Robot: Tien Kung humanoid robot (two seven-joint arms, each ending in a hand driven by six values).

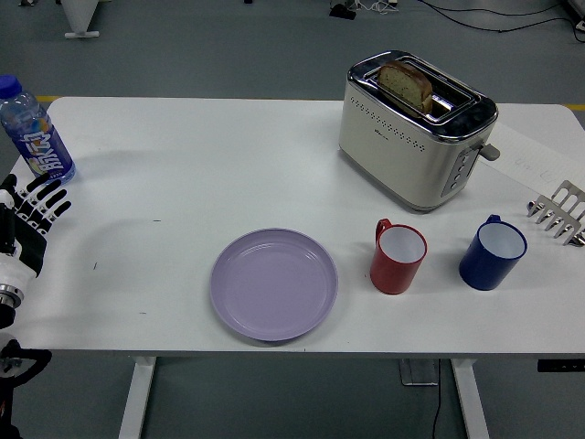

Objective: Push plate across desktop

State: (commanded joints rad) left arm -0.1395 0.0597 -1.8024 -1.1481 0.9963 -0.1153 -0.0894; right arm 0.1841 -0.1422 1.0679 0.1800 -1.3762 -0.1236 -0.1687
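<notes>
A lilac plate (273,284) lies flat near the table's front edge, a little left of centre. My left hand (35,208) is at the table's left edge, far to the left of the plate, fingers spread and holding nothing. Nothing touches the plate. My right hand does not appear in the head view.
A red mug (398,256) stands just right of the plate, a blue mug (493,251) beyond it. A toaster (416,128) with bread stands at the back right. A water bottle (33,134) is at the far left, metal tongs (559,212) at the right edge.
</notes>
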